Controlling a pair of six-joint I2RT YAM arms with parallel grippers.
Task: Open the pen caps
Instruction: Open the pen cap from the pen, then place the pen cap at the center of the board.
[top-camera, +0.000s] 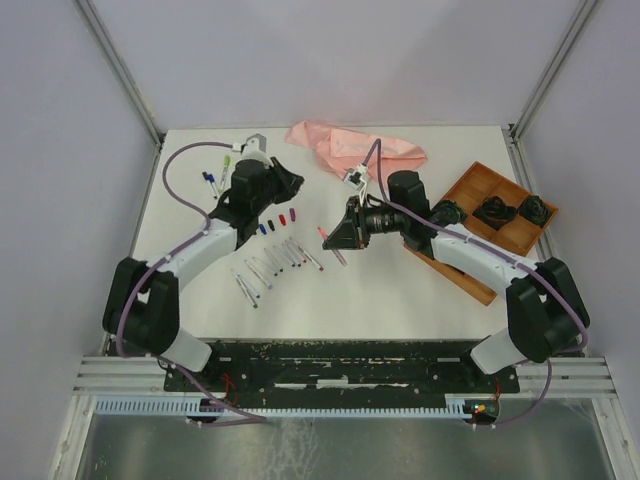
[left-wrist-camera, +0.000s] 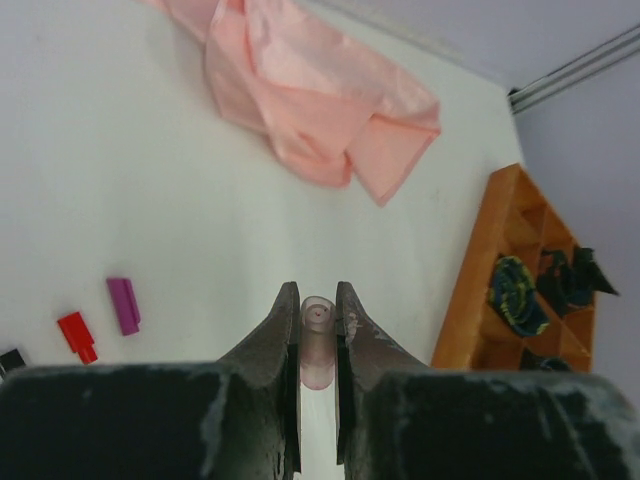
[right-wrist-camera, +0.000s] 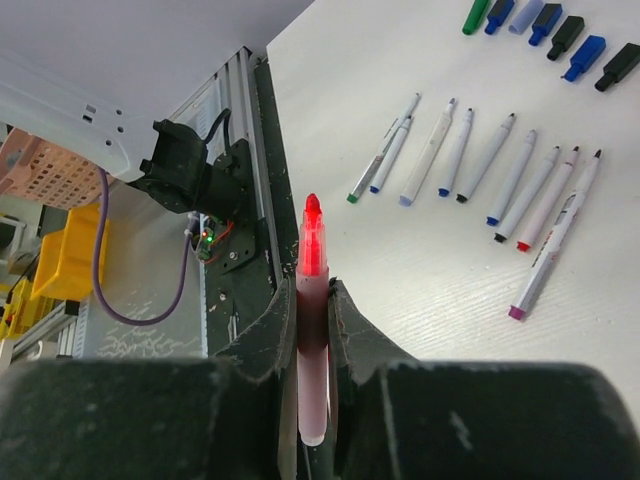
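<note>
We see a small pale-pink plastic pen cap (left-wrist-camera: 318, 345) pinched in the jaws of the left gripper (left-wrist-camera: 317, 300), above the white worktop (left-wrist-camera: 150, 200) where a red cap (left-wrist-camera: 76, 335) and a magenta cap (left-wrist-camera: 124, 305) lie. On the right gripper (right-wrist-camera: 313, 300) the jaws pinch a red-tipped uncapped pen (right-wrist-camera: 312, 250).

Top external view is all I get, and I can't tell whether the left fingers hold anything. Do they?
Observer: Yes. The left gripper pinches a pale pink cap.
Operator: And the right side?
Observer: The right gripper clamps a pen, its red tip bare.
Operator: Any loose caps near the left fingers?
Observer: A red cap and a magenta cap lie apart, to their left in the wrist view.
</note>
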